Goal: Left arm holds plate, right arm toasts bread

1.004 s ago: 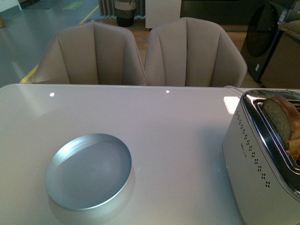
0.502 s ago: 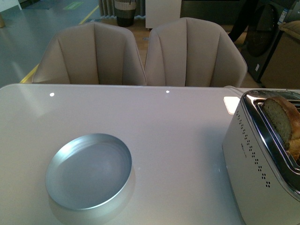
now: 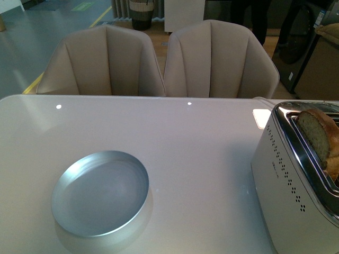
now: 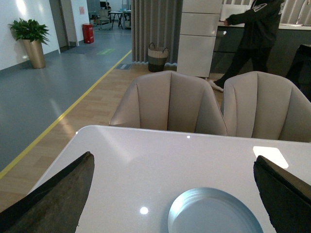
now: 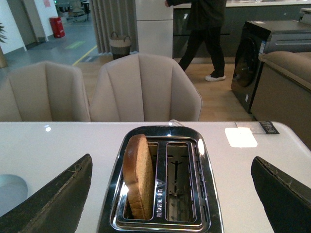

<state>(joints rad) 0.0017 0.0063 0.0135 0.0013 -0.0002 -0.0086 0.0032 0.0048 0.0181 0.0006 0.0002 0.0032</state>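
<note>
**Plate and toaster on a white table, both grippers raised and open**

A glossy white table (image 3: 201,153) fills the front view, with two beige chairs (image 3: 159,58) behind it and a person walking in the showroom beyond. The plate (image 3: 100,193) lies flat and empty at lower left of the frame, well apart from the toaster (image 3: 296,185) at the right edge. It looks rigid, light and smooth-surfaced; its low upright rim is the likely place to pinch, though it may slide on the glossy top. A slice of bread (image 3: 318,135) stands upright in the toaster, soft and easily crushed. The right wrist view alone shows it in one of two slots (image 5: 138,177), the other empty. The left wrist view shows the left gripper (image 4: 175,194) spread wide above the plate; the right gripper (image 5: 172,194) is likewise spread wide above the toaster. Neither arm appears in the front view.
</note>
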